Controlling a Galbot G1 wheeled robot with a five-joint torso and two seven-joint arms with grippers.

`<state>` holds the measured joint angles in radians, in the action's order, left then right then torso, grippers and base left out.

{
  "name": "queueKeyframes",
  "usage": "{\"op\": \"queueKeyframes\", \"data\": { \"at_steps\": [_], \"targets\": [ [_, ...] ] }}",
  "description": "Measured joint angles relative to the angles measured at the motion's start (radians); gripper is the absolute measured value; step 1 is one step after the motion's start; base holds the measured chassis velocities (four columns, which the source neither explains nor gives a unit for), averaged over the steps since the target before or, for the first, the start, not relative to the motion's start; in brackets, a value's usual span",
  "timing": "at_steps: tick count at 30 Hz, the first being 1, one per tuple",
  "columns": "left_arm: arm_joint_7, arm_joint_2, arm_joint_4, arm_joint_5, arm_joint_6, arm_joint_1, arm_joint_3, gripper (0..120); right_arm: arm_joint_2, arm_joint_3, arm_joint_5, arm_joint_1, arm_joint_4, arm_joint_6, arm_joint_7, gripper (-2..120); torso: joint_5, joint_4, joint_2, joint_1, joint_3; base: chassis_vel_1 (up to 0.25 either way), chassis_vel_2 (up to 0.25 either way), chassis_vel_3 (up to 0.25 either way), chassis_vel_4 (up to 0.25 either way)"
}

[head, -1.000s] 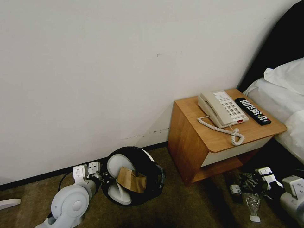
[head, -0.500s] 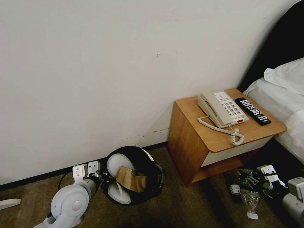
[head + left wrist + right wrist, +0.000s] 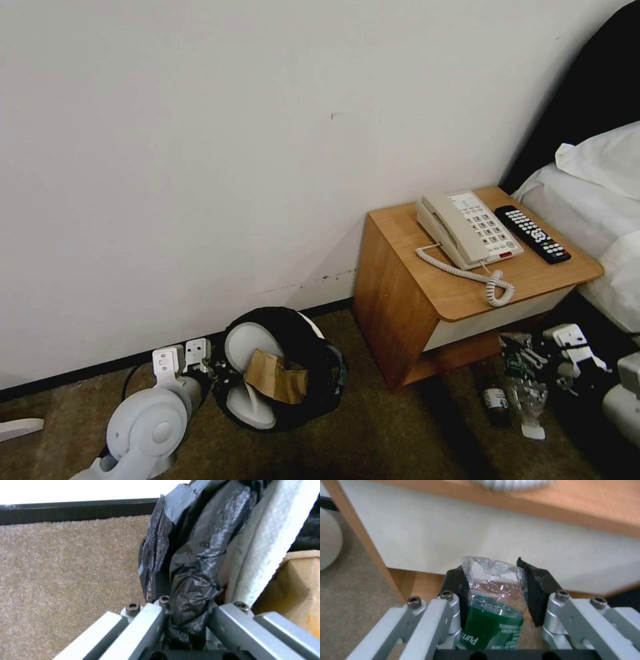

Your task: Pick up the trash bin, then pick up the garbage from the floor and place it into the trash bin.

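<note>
**Head view: bin held, bottle pinched**

Head view shows the left tool (image 3: 215, 379) pinching the bin (image 3: 280, 368) by its black-bagged rim, tilted over the carpet near the wall. Inside lie a white slipper (image 3: 248, 373) and cardboard (image 3: 277, 379). The right tool (image 3: 533, 373) pinches a crushed clear bottle (image 3: 493, 600) beside the table (image 3: 460, 293). Another bottle (image 3: 495, 400) lies on the floor, half in shadow.

— What is the trash bin (image 3: 283, 369) lined with?
— A glossy, crinkled black plastic bag (image 3: 193, 562); a matt brown cardboard piece (image 3: 277, 379) sits inside.
— And the bottle (image 3: 493, 605)?
— Clear, shiny crushed plastic with a green printed label, between matt grey metal fingers (image 3: 443, 620).
— The floor?
— Rough, nubbly carpet (image 3: 66, 565); the nightstand (image 3: 460, 293) is smooth wood.
</note>
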<state>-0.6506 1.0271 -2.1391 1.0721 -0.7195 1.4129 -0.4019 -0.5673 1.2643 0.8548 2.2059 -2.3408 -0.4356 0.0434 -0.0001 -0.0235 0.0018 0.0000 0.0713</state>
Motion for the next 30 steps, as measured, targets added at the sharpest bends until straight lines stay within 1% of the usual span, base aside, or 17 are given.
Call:
{"op": "queueKeyframes", "data": {
  "at_steps": [1, 2, 4, 9, 15, 20, 30],
  "targets": [
    [0.000, 0.000, 0.000, -0.002, 0.000, 0.001, -0.001, 0, 0.017, 0.009, 0.009, 0.006, -0.002, -0.007, -0.001, 33, 0.0001, 0.0000, 0.000, 0.000, 0.000, 0.000, 0.000, 0.000, 0.000],
    [0.000, 0.000, 0.000, -0.002, 0.000, 0.001, -0.001, 0, 0.017, 0.009, 0.009, 0.006, -0.002, -0.007, -0.001, 33, 0.0001, 0.0000, 0.000, 0.000, 0.000, 0.000, 0.000, 0.000, 0.000],
    [0.000, 0.002, -0.001, -0.006, 0.001, 0.004, -0.003, 0, 0.052, 0.021, 0.025, 0.020, -0.010, -0.019, -0.003, 33, 0.0001, 0.0000, 0.000, 0.000, 0.000, 0.000, 0.000, 0.000, 0.000],
    [-0.001, 0.006, -0.003, -0.011, 0.001, 0.008, -0.003, 0, 0.068, 0.030, 0.046, 0.031, -0.030, -0.045, -0.003, 33, 0.0002, 0.0000, 0.000, 0.000, 0.000, 0.000, 0.000, 0.000, 0.000],
    [-0.001, 0.009, -0.002, -0.019, 0.002, 0.009, 0.001, 0, 0.061, 0.057, 0.036, 0.074, -0.049, -0.051, -0.014, 33, 0.0002, 0.0000, 0.000, 0.000, 0.000, 0.000, 0.000, 0.000, 0.000],
    [-0.003, 0.013, 0.005, -0.024, 0.002, 0.003, 0.011, 0, 0.034, 0.096, 0.012, 0.119, -0.080, -0.050, -0.038, 33, 0.0002, -0.0003, 0.000, 0.000, 0.000, 0.000, 0.000, 0.000, 0.000],
    [-0.001, 0.014, 0.008, -0.030, 0.002, 0.007, 0.010, 0, 0.015, 0.125, 0.013, 0.142, -0.145, -0.051, -0.041, 33, 0.0001, -0.0001, 0.000, 0.000, 0.000, 0.000, 0.000, 0.000, 0.000]
  ]
}}
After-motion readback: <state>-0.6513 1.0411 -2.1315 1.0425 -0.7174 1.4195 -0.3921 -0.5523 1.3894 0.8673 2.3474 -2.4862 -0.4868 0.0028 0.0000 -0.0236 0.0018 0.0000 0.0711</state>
